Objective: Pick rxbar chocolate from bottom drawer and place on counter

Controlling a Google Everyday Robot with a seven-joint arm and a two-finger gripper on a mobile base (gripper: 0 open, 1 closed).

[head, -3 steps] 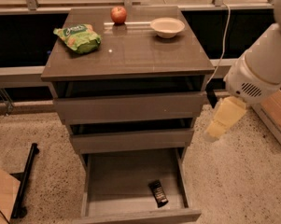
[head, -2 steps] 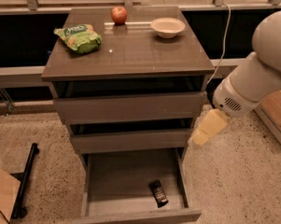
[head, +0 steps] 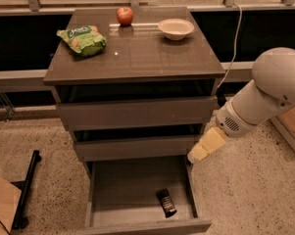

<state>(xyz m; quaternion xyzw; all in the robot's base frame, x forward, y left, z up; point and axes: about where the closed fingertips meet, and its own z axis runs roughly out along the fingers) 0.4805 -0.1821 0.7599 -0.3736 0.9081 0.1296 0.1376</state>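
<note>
Black flat rxbar chocolate near end effector

Print on green bag unreadable

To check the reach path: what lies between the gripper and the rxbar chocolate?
In the camera view, the right wall, then bare floor of the bottom drawer. The gripper hangs by the drawer's right wall; the rxbar chocolate lies below and left of it.

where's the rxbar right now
Low in the camera view, the rxbar chocolate lies in the open bottom drawer, near its front right corner. The gripper hangs by the drawer's right edge, apart from the bar.
</note>
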